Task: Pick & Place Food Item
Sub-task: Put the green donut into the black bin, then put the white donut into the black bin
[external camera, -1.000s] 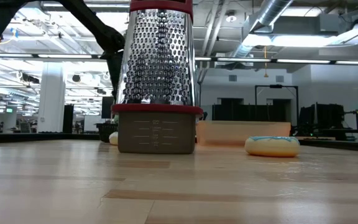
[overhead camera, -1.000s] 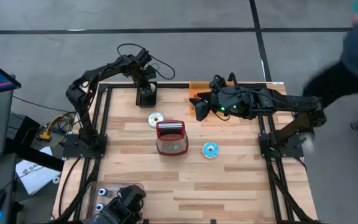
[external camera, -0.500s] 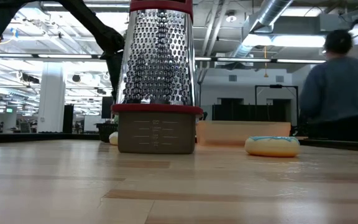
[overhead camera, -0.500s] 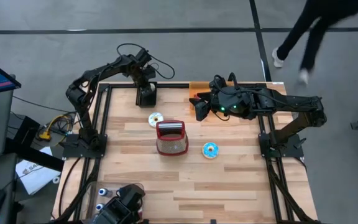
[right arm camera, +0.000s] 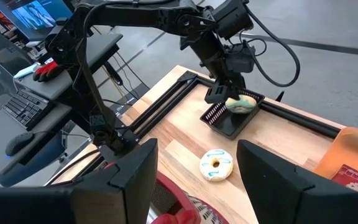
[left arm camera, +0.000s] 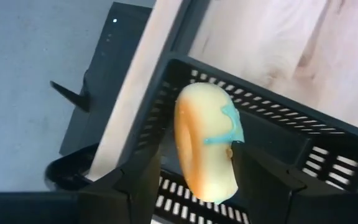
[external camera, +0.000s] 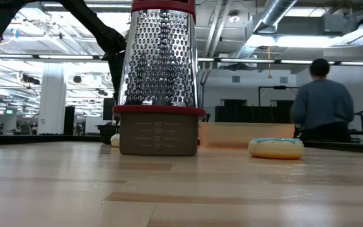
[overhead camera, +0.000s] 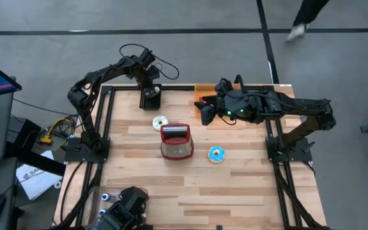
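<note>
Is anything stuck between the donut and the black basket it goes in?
No, nothing visible is in the way. The left gripper has the donut between its fingers right over the black basket, with only open space under it. The right gripper waits off to the side.

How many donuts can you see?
3. One donut sits between the left gripper's fingers over the black basket. A second donut lies on the table left of the grater, and a third donut lies right of it. More could be hidden.
</note>
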Robot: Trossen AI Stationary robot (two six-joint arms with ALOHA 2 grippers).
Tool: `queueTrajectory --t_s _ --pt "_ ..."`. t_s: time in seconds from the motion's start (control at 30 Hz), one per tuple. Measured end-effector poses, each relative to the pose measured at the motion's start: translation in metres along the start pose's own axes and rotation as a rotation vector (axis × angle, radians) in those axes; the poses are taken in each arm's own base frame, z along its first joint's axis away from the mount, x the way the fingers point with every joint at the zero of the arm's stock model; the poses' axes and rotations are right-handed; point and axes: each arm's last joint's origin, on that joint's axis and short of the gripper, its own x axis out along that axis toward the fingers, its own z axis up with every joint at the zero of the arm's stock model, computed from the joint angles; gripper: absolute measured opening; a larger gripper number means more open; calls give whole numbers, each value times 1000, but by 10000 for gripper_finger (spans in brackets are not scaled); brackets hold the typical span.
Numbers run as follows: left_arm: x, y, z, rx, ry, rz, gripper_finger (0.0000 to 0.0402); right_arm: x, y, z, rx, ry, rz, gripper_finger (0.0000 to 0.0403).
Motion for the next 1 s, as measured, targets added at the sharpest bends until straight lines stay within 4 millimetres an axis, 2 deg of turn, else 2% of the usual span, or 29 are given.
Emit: queueTrajectory --t_s 0.27,0.67,0.87,1.0 --pt "0 8 0 -5 -7 77 179 0 0 0 -1 2 -2 211" --pt "-6 41 -19 -104 10 170 176 0 -2 -2 12 16 -15 211" --pt "-37 51 -21 -180 -136 197 176 1 -3 -1 14 15 -20 211" --pt "-70 47 -22 -210 -258 163 176 2 -4 0 14 14 -26 211"
